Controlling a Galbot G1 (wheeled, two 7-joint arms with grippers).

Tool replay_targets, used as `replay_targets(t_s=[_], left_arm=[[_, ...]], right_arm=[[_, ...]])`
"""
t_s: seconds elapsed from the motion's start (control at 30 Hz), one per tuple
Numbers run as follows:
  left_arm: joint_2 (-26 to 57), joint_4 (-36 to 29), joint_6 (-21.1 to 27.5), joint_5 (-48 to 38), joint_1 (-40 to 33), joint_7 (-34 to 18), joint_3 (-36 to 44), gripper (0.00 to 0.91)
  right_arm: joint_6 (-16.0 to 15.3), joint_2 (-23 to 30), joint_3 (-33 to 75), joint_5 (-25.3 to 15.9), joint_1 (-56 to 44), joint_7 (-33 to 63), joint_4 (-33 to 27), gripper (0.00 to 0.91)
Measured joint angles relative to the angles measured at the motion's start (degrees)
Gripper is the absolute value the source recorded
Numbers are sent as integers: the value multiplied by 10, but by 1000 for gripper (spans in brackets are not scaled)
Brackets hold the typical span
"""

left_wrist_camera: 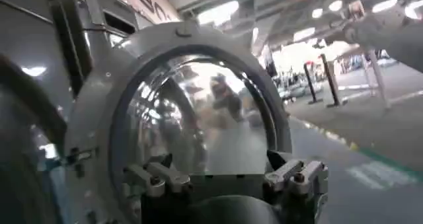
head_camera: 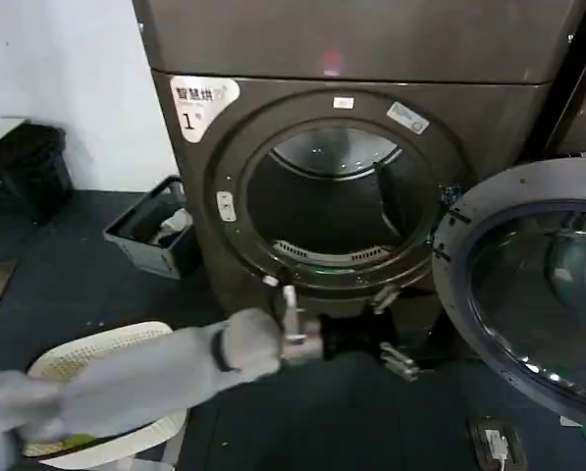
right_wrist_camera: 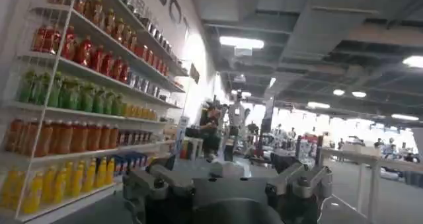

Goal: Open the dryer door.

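The dryer door (head_camera: 528, 285) already hangs swung wide to the right of the dryer (head_camera: 371, 128), its drum exposed, so little remains. The left gripper (head_camera: 396, 339), jaws spread and empty, hovers just below the opening, door beyond.

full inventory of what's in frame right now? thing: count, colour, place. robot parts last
dryer: 1, bronze-grey, centre of the head view, round opening uncovered, drum visible inside
white sticker: 1, white with Chinese characters and "1", upper left of the dryer front
dryer door: 1, chrome ring around dark glass, swung open on the right of the opening
bin: 1, dark grey, on the floor left of the dryer
laundry basket: 1, cream perforated, on the floor in the lower left, partly behind the arm
shelves of bottles: several rows, red, green, orange, yellow, on a wall in the right wrist view
left gripper: 1, grey arm, low in front of the dryer below the opening
right gripper: 1, dark, open, pointing into the room
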Motion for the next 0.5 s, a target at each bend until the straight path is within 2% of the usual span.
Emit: replay_targets(t_s=[0.1,0.2,0.27,0.5], left_arm=[[49,-26,-2,20,-10,4,5,907],[93,-46,-32,37,-20,1,15,907],[120,-51,-59,54,-28,-1,28,907],[210,-60,-82,98,-39,17,54,907]], right_arm=[[3,0,0,0,0,-1,0,907],[6,0,2,-1,-1,-2,-1,907],[7,0,2,-1,-1,-2,-1,907],[7,-3,1,-1,1,-4,1,907]])
